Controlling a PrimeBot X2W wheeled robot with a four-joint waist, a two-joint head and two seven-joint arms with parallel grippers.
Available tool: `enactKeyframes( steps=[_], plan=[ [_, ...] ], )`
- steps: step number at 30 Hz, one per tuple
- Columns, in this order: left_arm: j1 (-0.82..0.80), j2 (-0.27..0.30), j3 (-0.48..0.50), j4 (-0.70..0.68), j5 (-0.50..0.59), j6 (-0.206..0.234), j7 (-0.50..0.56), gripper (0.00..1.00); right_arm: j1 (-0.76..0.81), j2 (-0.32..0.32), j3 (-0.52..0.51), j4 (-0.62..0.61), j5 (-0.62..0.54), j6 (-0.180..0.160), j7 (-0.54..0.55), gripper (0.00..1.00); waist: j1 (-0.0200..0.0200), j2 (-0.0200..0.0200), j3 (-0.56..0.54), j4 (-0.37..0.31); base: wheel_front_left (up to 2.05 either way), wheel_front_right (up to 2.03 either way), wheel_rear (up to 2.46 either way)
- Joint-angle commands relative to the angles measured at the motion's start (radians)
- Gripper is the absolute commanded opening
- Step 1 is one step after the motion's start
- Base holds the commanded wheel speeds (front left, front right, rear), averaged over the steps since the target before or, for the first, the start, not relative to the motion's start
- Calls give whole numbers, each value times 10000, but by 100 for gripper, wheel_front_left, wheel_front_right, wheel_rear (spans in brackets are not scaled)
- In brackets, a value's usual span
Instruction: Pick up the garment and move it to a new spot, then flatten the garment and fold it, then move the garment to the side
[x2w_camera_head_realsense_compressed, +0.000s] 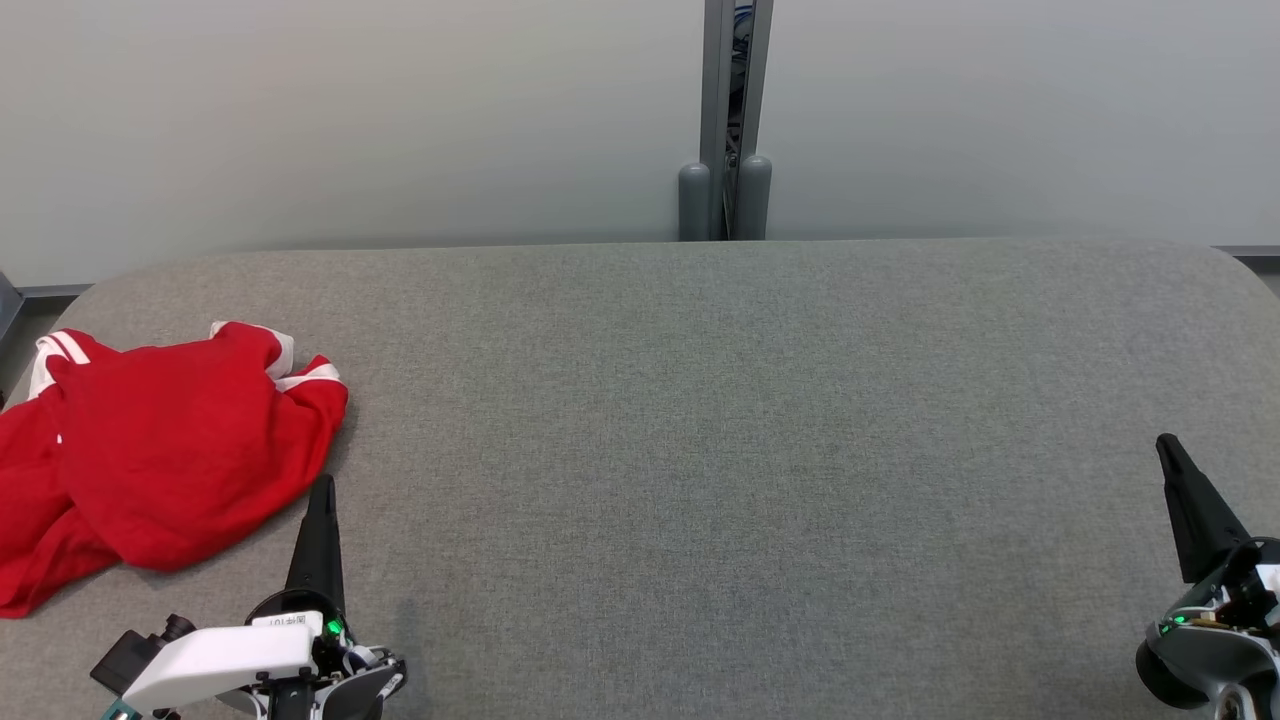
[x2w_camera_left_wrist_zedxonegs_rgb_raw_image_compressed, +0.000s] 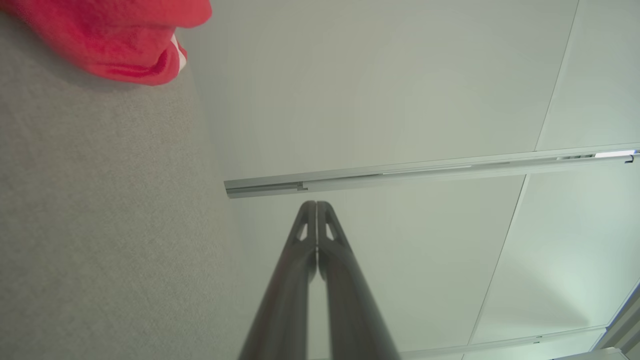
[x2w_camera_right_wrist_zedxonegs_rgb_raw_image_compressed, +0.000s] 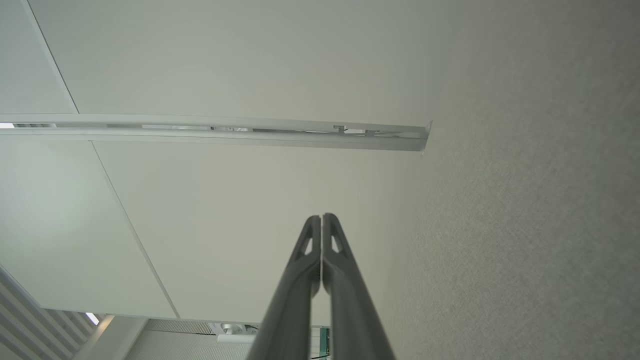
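At the far left of the grey fabric-covered table (x2w_camera_head_realsense_compressed: 700, 450) lies the red garment (x2w_camera_head_realsense_compressed: 160, 450), and from my seat it reads as a loose crumpled heap with white stripes showing at two folded edges along its top. Its left side runs off the edge of the head view, so I cannot see where it ends. It lies flat on the fabric, with nothing gripping it.

Just beside its lower right edge in the head view I have the left gripper (x2w_camera_head_realsense_compressed: 321, 487), pointing away from the robot. The tip sits well above the table; in the left wrist view the red fabric is off in the upper left corner, apart from the tips. In that view the two dark fingers (x2w_camera_left_wrist_zedxonegs_rgb_raw_image_compressed: 300, 260) are pressed together along their length, with nothing between them.

Well apart from all this, at the lower right of the head view, is the right gripper (x2w_camera_head_realsense_compressed: 1167, 445). Its fingers (x2w_camera_right_wrist_zedxonegs_rgb_raw_image_compressed: 300, 270) are likewise pressed together on nothing, over bare grey fabric.

Behind the table stand pale wall panels (x2w_camera_head_realsense_compressed: 350, 120), split by a grey vertical post (x2w_camera_head_realsense_compressed: 727, 120) with two rounded caps at its foot.
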Motion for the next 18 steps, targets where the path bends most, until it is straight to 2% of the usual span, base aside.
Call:
enactKeyframes(
  steps=[1,18],
  plan=[
    [-116,34,16,-25,-15,-29,28,0,0,-54,-9,-34,23,4,23,0,0,-1,0,0,0,0,0],
    [-117,35,18,-25,-15,-29,28,0,0,-54,-10,-34,23,4,23,0,0,-1,0,0,0,0,0]
  ],
)
